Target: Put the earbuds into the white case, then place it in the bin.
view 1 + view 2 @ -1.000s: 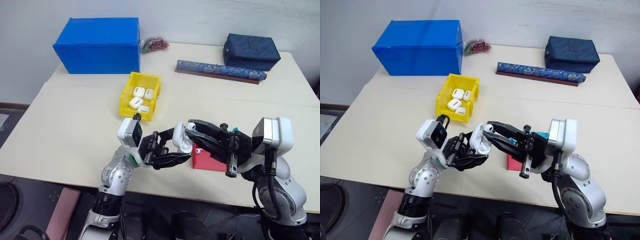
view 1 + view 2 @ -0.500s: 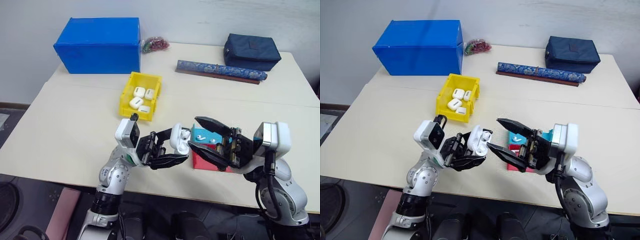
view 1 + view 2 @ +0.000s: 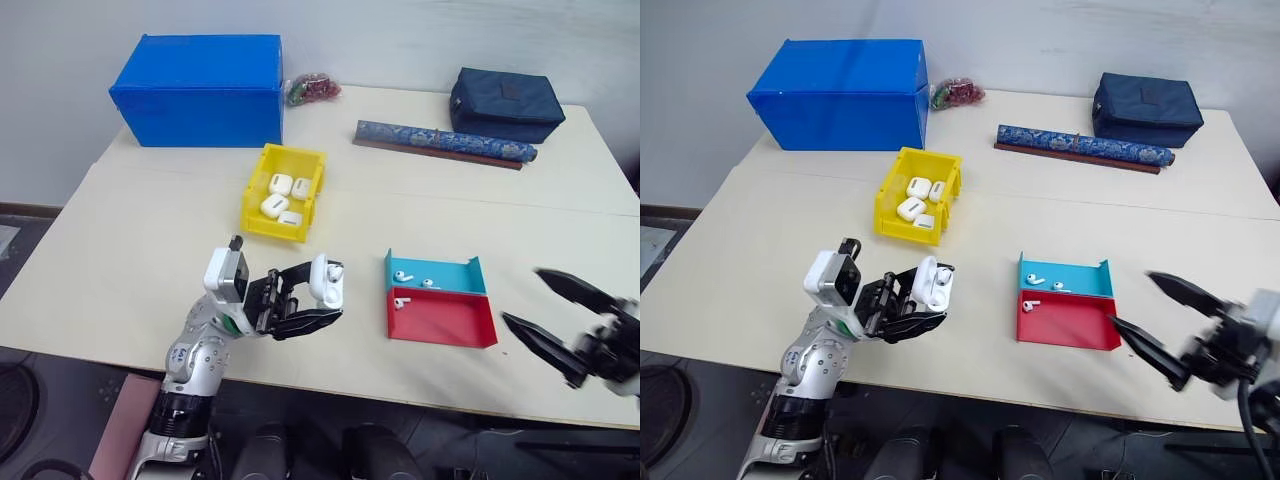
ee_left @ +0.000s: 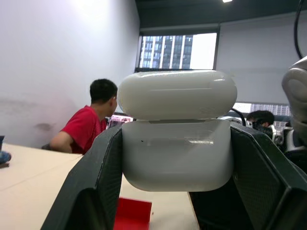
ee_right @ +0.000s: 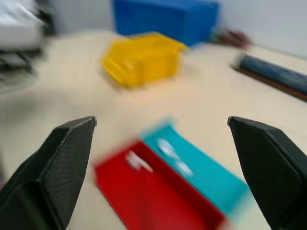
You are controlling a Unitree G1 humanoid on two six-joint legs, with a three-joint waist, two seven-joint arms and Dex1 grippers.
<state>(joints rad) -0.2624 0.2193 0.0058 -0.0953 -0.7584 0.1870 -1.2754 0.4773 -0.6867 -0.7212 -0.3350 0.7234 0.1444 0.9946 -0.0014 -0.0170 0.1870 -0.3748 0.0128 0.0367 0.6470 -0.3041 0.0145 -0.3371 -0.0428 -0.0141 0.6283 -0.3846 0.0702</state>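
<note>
The left gripper [image 3: 318, 300] is clamped on the white case [image 3: 327, 283], holding it above the near part of the cream table [image 3: 130, 260]; in the left wrist view the case [image 4: 176, 129] sits between the two black fingers [image 4: 93, 189] with its lid wide open. The right gripper [image 3: 548, 312] hangs off the table's near right corner, its jaws spread wide and holding nothing, well apart from the case. Between the two grippers lie two shallow trays side by side: the teal tray [image 3: 435, 277] holds two earbuds [image 3: 402, 275], and the red tray [image 3: 440, 318] just in front of it holds a third earbud [image 3: 399, 302] near its left end. Farther back, the yellow bin [image 3: 284, 194] contains four white cases [image 3: 275, 205]. Behind it stands a big blue box [image 3: 198, 90], with a small bag of red items [image 3: 310, 89] beside it, a long blue patterned roll [image 3: 443, 142] and a dark blue pouch [image 3: 505, 102] at the table's far right.
</note>
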